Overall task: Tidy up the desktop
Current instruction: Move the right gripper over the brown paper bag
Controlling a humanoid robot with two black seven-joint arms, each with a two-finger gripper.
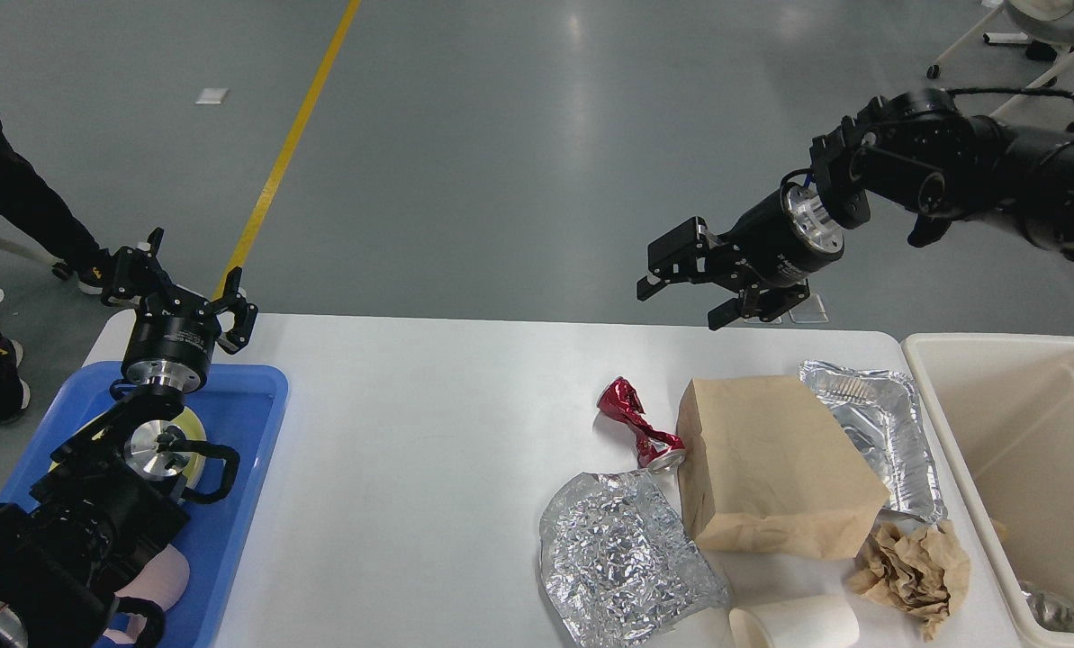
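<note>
currently the desk (428,432), a smooth matte white top with rounded corners, carries litter only on its right half; left half bare apart from a blue tray (248,450) at the left edge. rigid cream bin (1032,432) sits off the right edge, probably the drop point, which would explain why the rubbish is bunched on that side.

right gripper (685,301) hangs in the air over the far edge, above the pile and touching nothing; fingers spread, holding nothing. judged: lining up for a pick, likely the can or bag.

left gripper (181,288) points level and forward over the tray's far end, fingers spread, empty, seemingly parked.

materials:
- red can (637,423): thin metal, crushed and twisted, touching the bag's left side.
- brown bag (771,459): paper, boxy, soft creases; overlaps the foil pan (879,423).
- foil sheet (622,553): crinkled, shiny, near edge.
- paper wad (915,562): brown, crumpled, near the bin.
- white cup (793,621): on its side at the near edge.
</note>
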